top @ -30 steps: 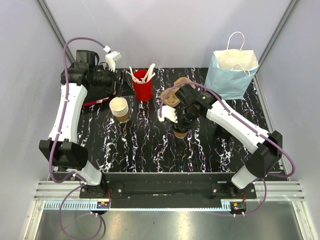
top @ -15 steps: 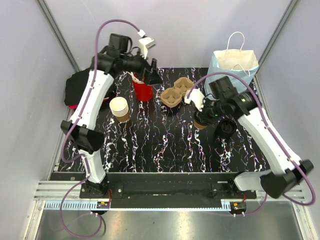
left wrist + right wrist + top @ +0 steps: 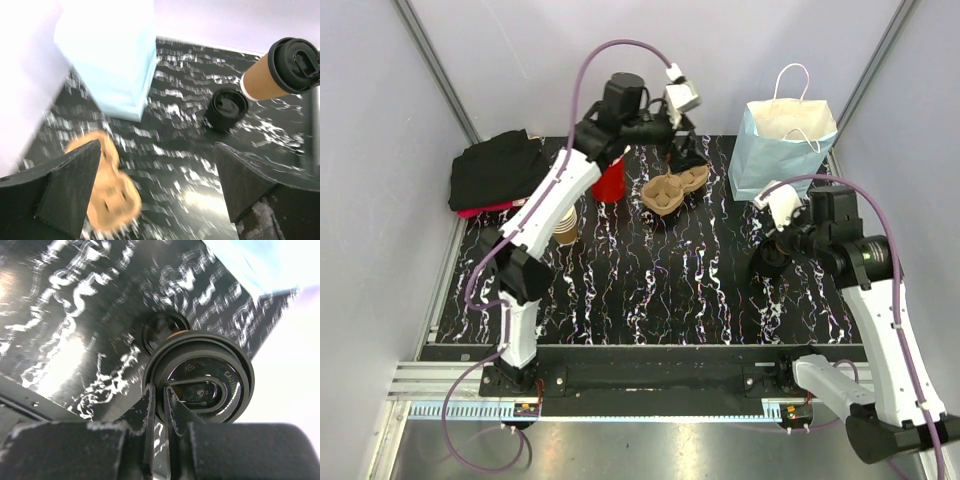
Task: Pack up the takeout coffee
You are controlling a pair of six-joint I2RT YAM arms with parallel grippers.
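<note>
On the right side of the marbled black table (image 3: 650, 290), the right gripper (image 3: 159, 396) pinches the rim of the lidded coffee cup (image 3: 261, 82), its fingers pressed nearly together on the edge of the black lid. The tan cup hangs tilted in the air, off the tabletop, just above a stack of spare lids (image 3: 227, 107) sitting on the table. On the left, a stack of paper cups (image 3: 562, 228) stands partly behind the left arm. Farther back, at mid-table, lies a brown pulp carrier (image 3: 670, 190), with a red cup (image 3: 609, 183) just to its left, half hidden by the same arm. The left gripper (image 3: 160, 195) hovers over the carrier's far end, jaws spread wide. A light-blue paper bag (image 3: 782, 150) stands upright at the far right; a black cloth (image 3: 495, 170) lies at the far left.
</note>
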